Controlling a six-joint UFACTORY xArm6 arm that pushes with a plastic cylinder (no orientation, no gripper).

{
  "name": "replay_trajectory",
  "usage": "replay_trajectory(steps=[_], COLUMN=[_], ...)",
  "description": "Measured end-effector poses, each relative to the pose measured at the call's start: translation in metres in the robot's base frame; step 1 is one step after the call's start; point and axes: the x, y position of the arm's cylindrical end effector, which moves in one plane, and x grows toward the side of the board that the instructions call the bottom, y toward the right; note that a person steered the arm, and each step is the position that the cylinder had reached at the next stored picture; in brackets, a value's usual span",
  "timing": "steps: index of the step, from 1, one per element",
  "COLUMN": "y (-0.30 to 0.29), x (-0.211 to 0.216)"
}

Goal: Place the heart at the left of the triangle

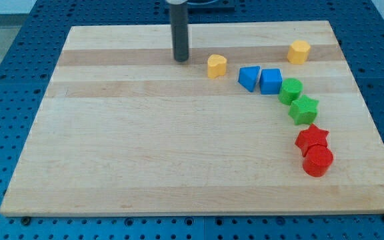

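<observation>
The yellow heart (217,65) lies on the wooden board (145,147) near the view's top, just left of and slightly above the blue triangle (248,78), with a small gap between them. My tip (181,59) rests on the board to the left of the heart, apart from it by about one block width. It touches no block.
A blue cube (271,81) touches the triangle's right side. A green round block (290,90) and a green star (304,109) curve down from it, then a red star (312,139) and a red cylinder (318,161). A yellow hexagon (299,51) sits at the top right.
</observation>
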Motion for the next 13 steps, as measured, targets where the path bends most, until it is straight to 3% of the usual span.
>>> replay_trajectory(steps=[1, 3, 9, 10, 12, 13], y=[0.001, 0.064, 0.099, 0.102, 0.196, 0.24], x=[0.0, 0.001, 0.046, 0.005, -0.064, -0.07])
